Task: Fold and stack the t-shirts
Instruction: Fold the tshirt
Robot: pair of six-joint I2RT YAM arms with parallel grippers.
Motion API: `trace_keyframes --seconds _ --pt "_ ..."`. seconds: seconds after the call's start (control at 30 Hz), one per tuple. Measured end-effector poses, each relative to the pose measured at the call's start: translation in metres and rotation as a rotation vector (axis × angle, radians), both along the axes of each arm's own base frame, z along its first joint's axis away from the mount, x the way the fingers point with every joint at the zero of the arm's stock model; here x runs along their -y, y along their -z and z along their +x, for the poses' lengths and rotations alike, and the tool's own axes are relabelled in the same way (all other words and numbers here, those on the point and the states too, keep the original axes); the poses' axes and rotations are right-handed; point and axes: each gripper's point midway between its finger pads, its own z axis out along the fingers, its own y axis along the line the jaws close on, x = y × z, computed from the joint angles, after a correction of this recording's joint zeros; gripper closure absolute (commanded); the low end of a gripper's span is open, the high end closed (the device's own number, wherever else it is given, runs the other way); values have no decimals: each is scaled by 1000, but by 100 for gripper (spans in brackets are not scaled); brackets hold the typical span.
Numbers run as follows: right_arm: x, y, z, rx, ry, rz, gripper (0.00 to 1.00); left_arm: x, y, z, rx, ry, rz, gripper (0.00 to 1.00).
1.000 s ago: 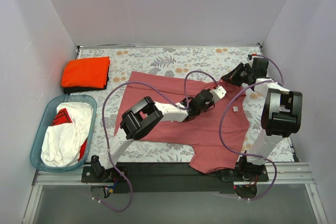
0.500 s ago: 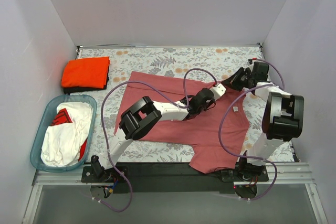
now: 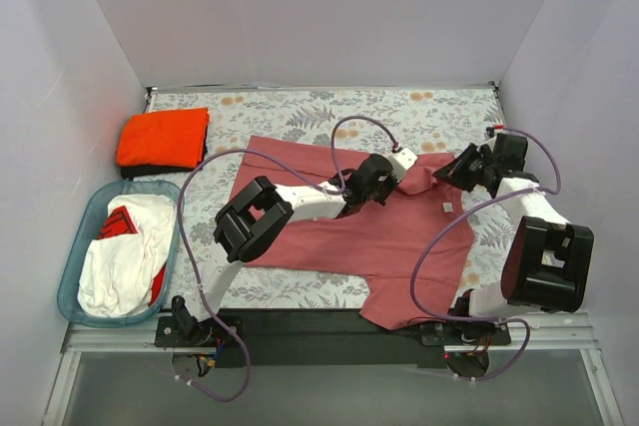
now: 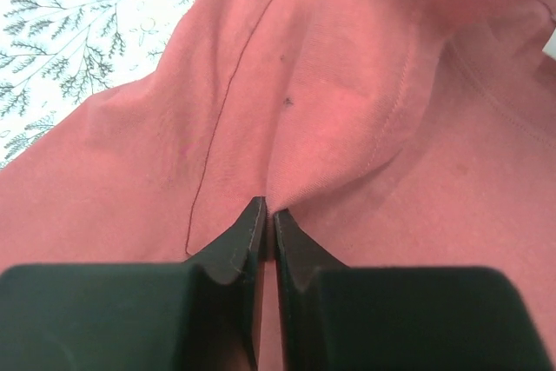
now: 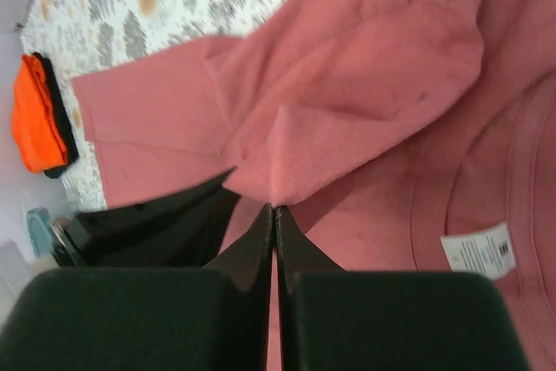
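The large rose-red t-shirt lies spread across the flowered table cover, with its far right part bunched up. My left gripper is shut on a raised pinch of this shirt, the cloth pulled into a ridge at its tips. My right gripper is shut on a folded corner of the same shirt, held just at its tips. The orange t-shirt lies folded at the far left on top of the black one.
A blue plastic basket at the near left holds white and red cloth. The shirt's white neck label faces up beside my right gripper. Purple cables loop over both arms. White walls close in the table on three sides.
My left gripper has shut on the rose-red shirt and barely moved. The right gripper has drawn its corner to the right, stretching the cloth between them.
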Motion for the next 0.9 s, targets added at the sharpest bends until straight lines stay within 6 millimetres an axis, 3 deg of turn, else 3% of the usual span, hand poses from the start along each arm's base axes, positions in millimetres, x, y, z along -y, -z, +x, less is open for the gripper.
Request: trace_keyframes --seconds 0.13,0.2,0.3,0.47,0.6,0.9 --pt "-3 30 -34 -99 7 -2 99 -7 9 -1 -53 16 -4 61" --pt "-5 42 -46 -144 5 -1 99 -13 13 -3 -87 1 -12 56" --pt "-6 51 -56 -182 1 1 99 -26 12 -5 -161 -63 -51 56" --pt "-5 48 -52 -167 1 -2 99 -38 -18 -11 -342 -255 -253 58" --pt "-3 35 -39 -129 1 -7 99 -42 -33 -12 -474 -368 -395 69" --pt "-5 33 -30 -116 -12 6 99 -37 -17 -25 -803 -539 -588 67"
